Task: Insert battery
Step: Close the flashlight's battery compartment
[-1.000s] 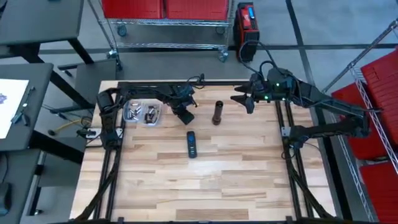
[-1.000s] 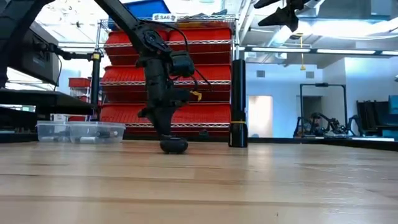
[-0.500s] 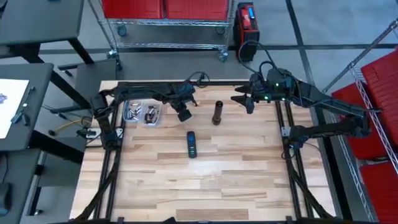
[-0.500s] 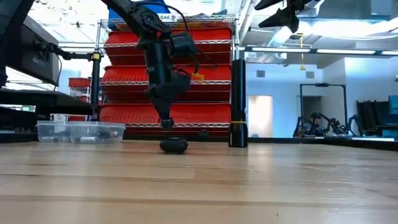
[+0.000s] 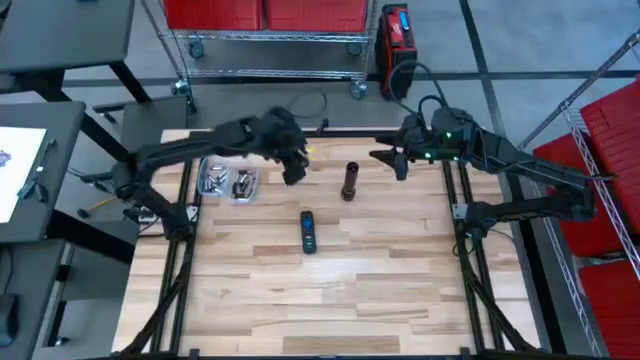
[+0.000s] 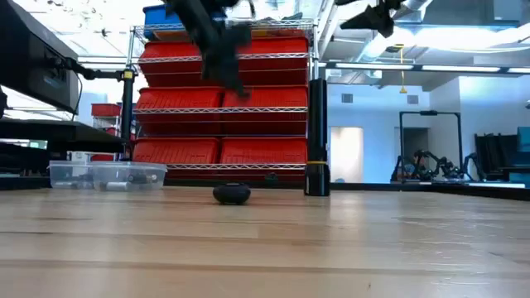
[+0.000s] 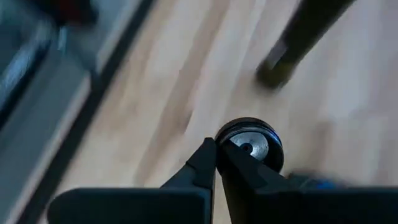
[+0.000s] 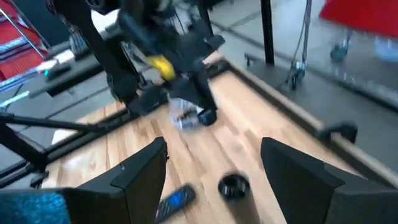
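Jaws lifted over the desk's (image 5: 400,290) far half

Dark handset (image 5: 308,231) lies mid-desk, and beyond it the flashlight body (image 5: 349,181) stands upright. Left gripper (image 7: 216,149), jaws pinched together, has the flashlight's end cap near its tips; whether it is held is unclear. Small, rigid, slick: clamp by its sides. Right gripper (image 5: 392,160) hovers spread wide near the far edge.

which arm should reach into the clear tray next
Left, probably. The left gripper hangs just beside the tray, though its jaws are shut. The right gripper, jaws open, is beyond the upright tube, farther from the tray.
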You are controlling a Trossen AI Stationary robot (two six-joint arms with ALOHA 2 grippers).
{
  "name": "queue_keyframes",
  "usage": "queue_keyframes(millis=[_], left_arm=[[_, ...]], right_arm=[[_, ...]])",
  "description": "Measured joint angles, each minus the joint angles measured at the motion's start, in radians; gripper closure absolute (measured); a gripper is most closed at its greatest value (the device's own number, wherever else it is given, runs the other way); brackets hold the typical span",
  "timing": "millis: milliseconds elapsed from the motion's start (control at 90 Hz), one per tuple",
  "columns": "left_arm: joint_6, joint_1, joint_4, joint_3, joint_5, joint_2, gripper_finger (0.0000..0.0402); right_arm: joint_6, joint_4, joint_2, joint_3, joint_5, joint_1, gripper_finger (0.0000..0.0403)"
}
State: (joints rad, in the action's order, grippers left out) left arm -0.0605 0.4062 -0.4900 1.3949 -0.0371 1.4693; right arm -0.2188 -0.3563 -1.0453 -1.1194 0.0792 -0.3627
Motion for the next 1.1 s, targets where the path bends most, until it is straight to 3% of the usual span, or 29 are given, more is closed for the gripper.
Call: queue_keyframes(millis=[111, 267, 356, 622, 778, 1100], left_arm=[[0.067, -0.001, 0.146, 0.001, -0.160, -0.083, 0.0401], [0.199, -0.004, 0.316, 0.001, -0.310, -0.125, 0.0401], [0.254, -0.020, 0.374, 0.001, -0.323, -0.125, 0.0401], [0.350, -0.050, 0.413, 0.000, -0.321, -0.118, 0.0401], [0.381, -0.052, 0.431, 0.000, -0.321, -0.119, 0.0401], [0.480, -0.053, 0.467, -0.001, -0.319, -0.110, 0.0401]], right_arm=[[0.132, 0.078, -0.025, 0.000, 0.000, 0.022, 0.0154], [0.359, 0.239, -0.095, 0.000, 0.003, 0.089, 0.0154], [0.503, 0.365, -0.151, 0.000, -0.003, 0.132, 0.0154], [0.841, 0.691, -0.287, 0.000, -0.158, 0.232, 0.0154], [0.907, 0.778, -0.318, 0.000, -0.159, 0.259, 0.0154], [0.961, 0.779, -0.318, -0.001, -0.188, 0.256, 0.0159]])
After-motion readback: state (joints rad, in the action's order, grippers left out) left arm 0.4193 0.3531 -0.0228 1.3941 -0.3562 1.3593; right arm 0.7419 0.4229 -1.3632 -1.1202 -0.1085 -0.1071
